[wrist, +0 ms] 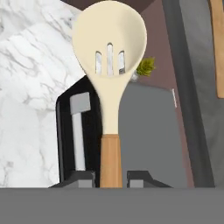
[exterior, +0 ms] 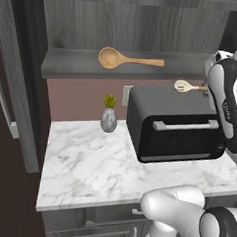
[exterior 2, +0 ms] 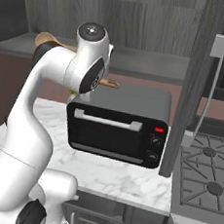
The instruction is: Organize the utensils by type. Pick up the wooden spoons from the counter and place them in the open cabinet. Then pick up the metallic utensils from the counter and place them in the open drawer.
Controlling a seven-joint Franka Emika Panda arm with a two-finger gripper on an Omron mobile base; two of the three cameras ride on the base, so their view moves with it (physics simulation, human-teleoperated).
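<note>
My gripper (wrist: pixel 110 177) is shut on the orange-brown handle of the small wooden spoon (wrist: pixel 110 65), whose pale slotted head points away from the hand. This spoon (exterior: pixel 185 86) hangs just above the black toaster oven, below the front edge of the open cabinet's grey shelf (exterior: pixel 74 65). Its handle (exterior 2: pixel 109 83) pokes out beside the wrist in the right base view. The large light-tan wooden spoon (exterior: pixel 129 59) lies flat on that shelf, bowl to the left. The white marble counter (exterior: pixel 87 158) spreads below.
A black toaster oven (exterior: pixel 175 124) stands on the counter's right part, directly under the held spoon. A small plant in a grey vase (exterior: pixel 109 117) sits by the back wall. The open cabinet door (exterior 2: pixel 199 69) hangs to the right, with a stove (exterior 2: pixel 208 168) beyond it.
</note>
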